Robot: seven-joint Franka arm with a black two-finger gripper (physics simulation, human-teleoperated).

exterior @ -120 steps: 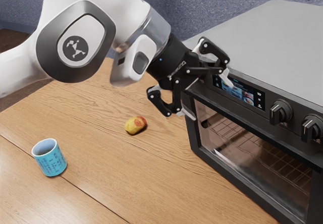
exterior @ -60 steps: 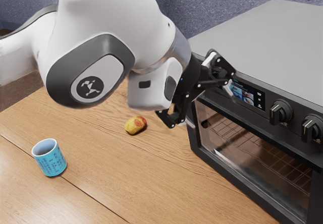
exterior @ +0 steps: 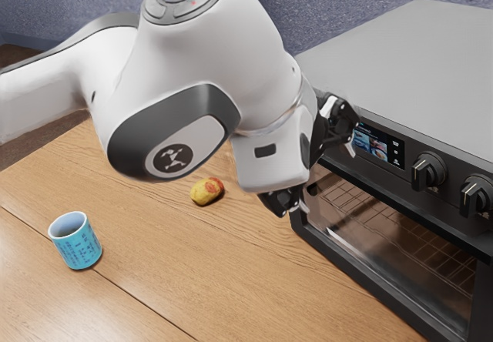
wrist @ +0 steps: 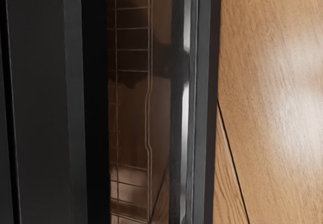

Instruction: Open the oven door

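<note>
**Tool open at the shut oven door**

The oven (exterior: 416,57) has a smooth grey top with squared edges and a dark front, where a glossy screen (exterior: 376,146) sits beside round, ridged knobs (exterior: 428,171). Its door (exterior: 385,233), at the exterior view's right, is shut: a flat, brown-tinted glass pane in a straight dark frame, with a thin wire rack (wrist: 133,71) showing through it. The surface (exterior: 169,273) is warm wood with wavy grain and a narrow dark seam. On it stand a blue cup (exterior: 81,248), cylindrical and marked with dark lettering, and a rounded fruit (exterior: 207,191), yellow blushed with red.

The door's lower frame runs diagonally beside the wood. A broad stretch of surface lies between the cup and the oven, the fruit within it, nearer the arm. Room around the tool is tight on the oven's side; whether it touches the front, I cannot tell.

The arm (exterior: 200,57), white with grey trim, comes in from the exterior view's left, bends at a bulky joint and leans toward the oven. The black tool (exterior: 326,176) has its fingers spread well apart, one up near the screen, the other lower, by the door's side edge.
</note>
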